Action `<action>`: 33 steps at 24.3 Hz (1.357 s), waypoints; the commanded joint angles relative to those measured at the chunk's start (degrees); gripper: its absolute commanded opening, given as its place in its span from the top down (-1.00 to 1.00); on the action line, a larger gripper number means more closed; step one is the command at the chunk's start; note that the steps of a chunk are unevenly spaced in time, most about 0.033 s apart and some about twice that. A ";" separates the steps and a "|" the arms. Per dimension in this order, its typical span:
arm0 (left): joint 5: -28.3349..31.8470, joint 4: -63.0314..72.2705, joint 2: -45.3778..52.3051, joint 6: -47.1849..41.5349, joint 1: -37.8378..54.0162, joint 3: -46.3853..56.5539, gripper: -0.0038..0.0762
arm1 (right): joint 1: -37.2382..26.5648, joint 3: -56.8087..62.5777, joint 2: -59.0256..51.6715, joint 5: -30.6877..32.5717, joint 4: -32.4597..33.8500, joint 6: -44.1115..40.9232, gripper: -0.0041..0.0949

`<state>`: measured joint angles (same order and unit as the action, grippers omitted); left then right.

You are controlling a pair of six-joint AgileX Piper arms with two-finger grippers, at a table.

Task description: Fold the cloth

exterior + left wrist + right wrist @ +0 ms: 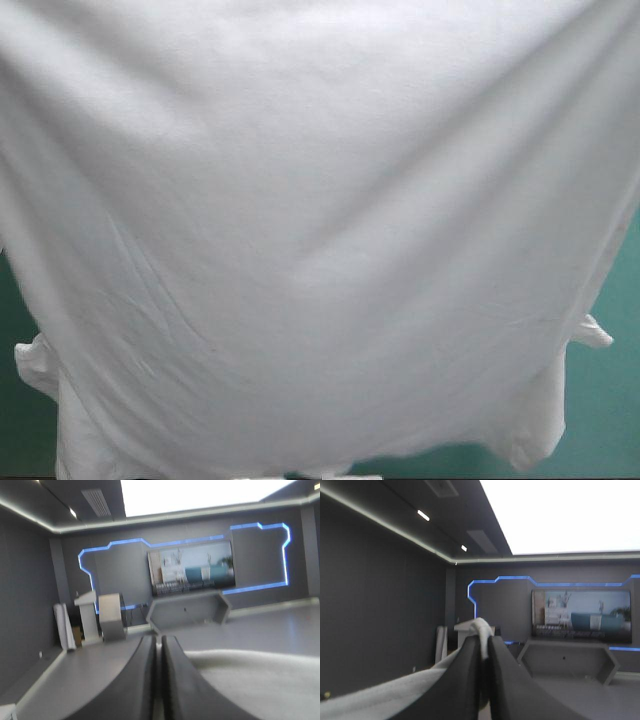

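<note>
Hanging T-shirt (320,240) filling the high view; wrist views alone showing both jaws pinched on it.

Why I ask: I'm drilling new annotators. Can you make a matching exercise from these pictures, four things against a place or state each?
Things
1. T-shirt
2. left gripper
3. right gripper
4. teal-green cover

Places or states
A. shows only at the high view's two lower corners
B. shut on the cloth, with a white fold poking up past its fingertips
C. lifted, hanging spread across nearly the whole high view
D. shut on the cloth, with no fold showing above its tips

Pairs: 1-C, 2-D, 3-B, 4-A
</note>
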<state>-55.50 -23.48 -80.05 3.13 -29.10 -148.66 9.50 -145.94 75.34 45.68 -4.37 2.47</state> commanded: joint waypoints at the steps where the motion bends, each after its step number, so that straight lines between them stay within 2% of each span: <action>1: 3.11 -0.19 -5.25 -0.89 -0.24 0.25 0.93 | -0.35 -0.16 4.96 -4.26 -0.69 0.42 0.95; 7: 10.24 1.84 -11.82 -3.48 0.59 0.03 0.93 | -0.35 -0.41 11.99 -10.86 -1.49 0.42 0.95; 13: 11.18 3.20 -11.44 -4.45 5.05 -1.69 0.93 | -0.35 -2.26 11.51 -12.64 -2.00 0.83 0.95; 19: 11.06 1.20 -10.11 -1.03 5.58 -6.02 0.93 | -0.35 -5.17 10.41 -12.41 -1.87 2.67 0.95; 22: 5.92 -3.95 -12.49 -1.31 5.58 -6.02 0.93 | -0.35 -3.38 11.82 -3.74 0.22 2.27 0.95; 27: -6.55 3.14 -22.58 -1.57 5.58 -3.08 0.93 | -0.35 10.69 19.60 13.23 -0.79 0.53 0.95; 29: -9.27 5.04 -27.80 -2.79 6.08 0.86 0.93 | -0.35 18.30 23.47 15.04 -2.02 0.02 0.95; 33: -10.79 9.33 -33.98 -4.37 6.69 6.31 0.93 | -0.35 29.48 25.84 13.42 -2.02 -0.95 0.95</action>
<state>-68.31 -16.45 -114.08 0.00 -22.83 -143.65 9.50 -120.95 103.69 63.08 -5.98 1.88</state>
